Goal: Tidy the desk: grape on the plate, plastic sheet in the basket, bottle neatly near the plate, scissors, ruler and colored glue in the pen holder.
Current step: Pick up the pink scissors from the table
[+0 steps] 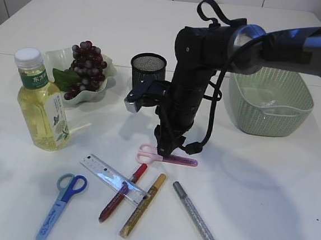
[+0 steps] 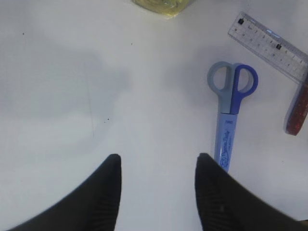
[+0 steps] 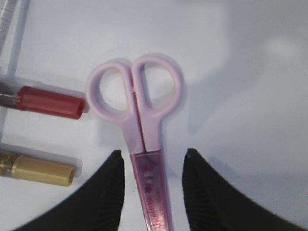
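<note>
My right gripper (image 3: pixel 153 156) points down over the pink scissors (image 3: pixel 139 101). It is open, one finger on each side of their sheath without touching. In the exterior view those pink scissors (image 1: pixel 165 157) lie mid-table under the right gripper (image 1: pixel 166 148). My left gripper (image 2: pixel 159 161) is open over bare table beside the blue scissors (image 2: pixel 231 115). The ruler (image 1: pixel 113 177) lies across the red glue pen (image 1: pixel 121 194), with gold (image 1: pixel 143 205) and silver (image 1: pixel 196 216) ones alongside. Grapes (image 1: pixel 87 63) rest on the plate (image 1: pixel 104 84), and the bottle (image 1: pixel 41 107) stands to its left.
The black mesh pen holder (image 1: pixel 148 68) stands behind the right arm. The green basket (image 1: pixel 269 101) at the right holds a clear plastic sheet (image 1: pixel 271 104). In the left wrist view the ruler (image 2: pixel 269 45) and the red glue pen (image 2: pixel 298 110) lie at the right edge.
</note>
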Controlling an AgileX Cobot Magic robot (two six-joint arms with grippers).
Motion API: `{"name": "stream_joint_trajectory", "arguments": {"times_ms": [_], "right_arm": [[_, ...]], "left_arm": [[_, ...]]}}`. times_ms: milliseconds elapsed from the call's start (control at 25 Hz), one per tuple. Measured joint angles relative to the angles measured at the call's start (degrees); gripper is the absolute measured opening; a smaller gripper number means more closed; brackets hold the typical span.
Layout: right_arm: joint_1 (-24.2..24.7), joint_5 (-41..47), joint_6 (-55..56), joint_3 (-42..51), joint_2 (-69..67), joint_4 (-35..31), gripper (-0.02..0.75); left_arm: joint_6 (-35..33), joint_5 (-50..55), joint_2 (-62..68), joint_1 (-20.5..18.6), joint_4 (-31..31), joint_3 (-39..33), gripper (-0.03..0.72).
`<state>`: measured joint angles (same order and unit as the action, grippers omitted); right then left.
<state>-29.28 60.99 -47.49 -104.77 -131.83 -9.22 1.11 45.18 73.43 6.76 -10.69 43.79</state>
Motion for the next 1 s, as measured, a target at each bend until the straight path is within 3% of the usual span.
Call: {"name": "stream_joint_trajectory", "arguments": {"times_ms": [480, 1000], "right_arm": [[-0.56, 1.3, -1.19, 0.0, 0.0, 0.0, 0.331], [-2.5, 1.75, 0.63, 0.0, 0.0, 4.92, 0.344]], "left_arm": [[0.0, -0.09, 0.0, 0.0, -0.04, 0.0, 0.362], [0.0, -0.13, 0.0, 0.0, -0.04, 0.0, 0.363]]}}
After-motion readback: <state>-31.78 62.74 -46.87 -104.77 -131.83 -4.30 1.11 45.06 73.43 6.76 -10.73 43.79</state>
